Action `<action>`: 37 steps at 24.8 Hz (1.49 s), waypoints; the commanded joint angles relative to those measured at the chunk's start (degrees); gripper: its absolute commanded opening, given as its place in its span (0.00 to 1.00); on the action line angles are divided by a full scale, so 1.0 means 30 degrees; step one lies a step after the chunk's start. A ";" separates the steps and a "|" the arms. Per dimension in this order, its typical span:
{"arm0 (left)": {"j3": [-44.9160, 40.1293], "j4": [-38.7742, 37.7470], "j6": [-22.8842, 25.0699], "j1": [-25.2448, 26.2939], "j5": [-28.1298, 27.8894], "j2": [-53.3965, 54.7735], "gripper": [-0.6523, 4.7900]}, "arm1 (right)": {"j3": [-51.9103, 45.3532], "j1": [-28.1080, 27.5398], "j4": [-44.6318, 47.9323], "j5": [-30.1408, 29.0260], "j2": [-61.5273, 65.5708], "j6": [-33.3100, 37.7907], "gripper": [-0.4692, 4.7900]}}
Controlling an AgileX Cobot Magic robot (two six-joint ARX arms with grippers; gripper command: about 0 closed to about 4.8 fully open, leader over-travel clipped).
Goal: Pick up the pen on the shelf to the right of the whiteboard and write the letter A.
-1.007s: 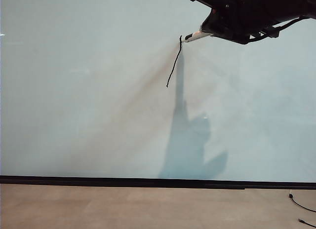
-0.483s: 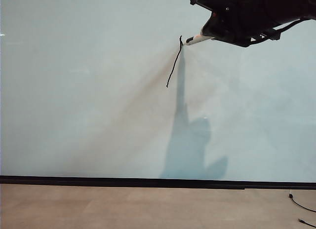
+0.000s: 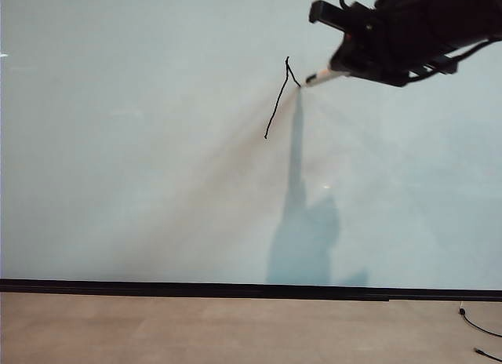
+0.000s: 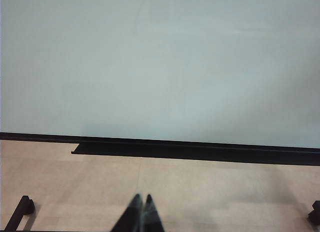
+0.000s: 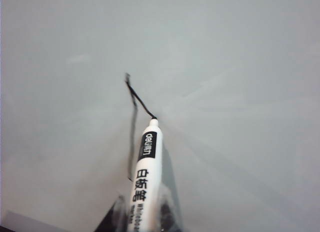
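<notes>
The right end effector (image 3: 339, 72) is gripping the pen (image 5: 144, 182), tip touching the whiteboard (image 3: 141, 183) high up. The letter A (image 3: 281, 97) is showing 1 leg and a starting second; crossbar remaining. The left end effector (image 4: 141, 208) is sitting closed, empty, low near the floor.

White pen (image 5: 146, 177) with black label, tip touching the pale whiteboard (image 3: 141, 183) at the unfinished letter A (image 3: 281, 97), toward one o'clock of board centre.
</notes>
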 commanded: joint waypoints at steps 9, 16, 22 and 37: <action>0.0051 0.0102 0.0087 -0.0007 0.0007 0.0007 0.11 | -0.0750 -0.0036 0.0852 0.0466 -0.0444 0.0080 0.08; 0.0051 0.0109 0.0087 -0.0007 0.0015 0.0007 0.11 | -0.0729 -0.0051 0.0852 0.0306 -0.0291 0.0087 0.08; 0.0051 0.0102 0.0087 -0.0007 0.0015 0.0007 0.11 | -0.0736 -0.0058 0.0073 0.1515 -0.0291 0.0299 0.08; 0.0051 0.0102 0.0080 -0.0007 0.0015 0.0007 0.11 | -0.0743 -0.0058 -0.1173 0.2798 -0.0328 0.0503 0.08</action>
